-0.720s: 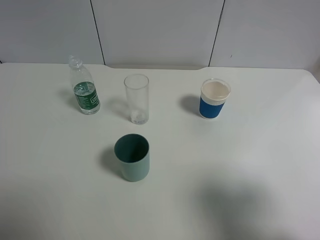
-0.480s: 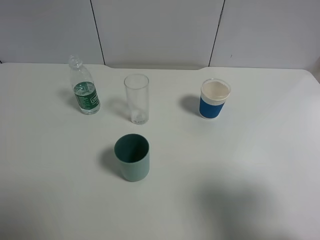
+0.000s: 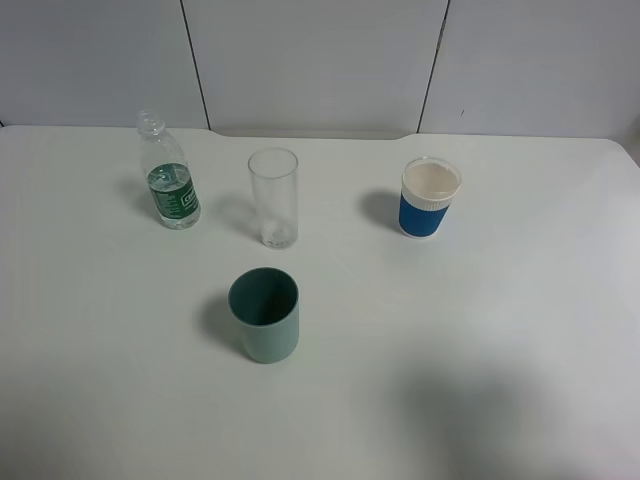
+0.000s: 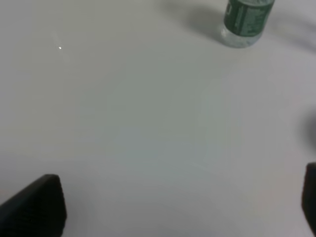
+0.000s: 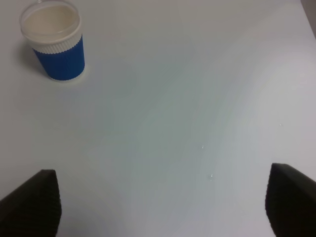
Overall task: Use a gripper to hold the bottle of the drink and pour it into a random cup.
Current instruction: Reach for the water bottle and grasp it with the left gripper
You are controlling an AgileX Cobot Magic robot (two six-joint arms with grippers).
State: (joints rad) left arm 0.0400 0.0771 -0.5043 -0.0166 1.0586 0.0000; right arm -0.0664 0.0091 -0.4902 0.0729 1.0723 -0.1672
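Note:
The bottle (image 3: 172, 180), small and clear with a dark green label, stands upright at the back left of the white table (image 3: 480, 320); its lower part also shows in the left wrist view (image 4: 244, 22). The teal-green cup (image 3: 265, 315) stands alone nearer the front, left of centre. Neither gripper shows in the exterior view. My left gripper (image 4: 173, 207) is open, its two dark fingertips (image 4: 39, 205) far apart above bare table, well short of the bottle. My right gripper (image 5: 160, 202) is open too, nothing between its fingertips (image 5: 29, 202).
A tall clear glass (image 3: 273, 197) stands between the bottle and a blue-and-white paper cup (image 3: 429, 197), which also appears in the right wrist view (image 5: 54, 42). A grey panelled wall (image 3: 320, 60) runs behind the table's far edge.

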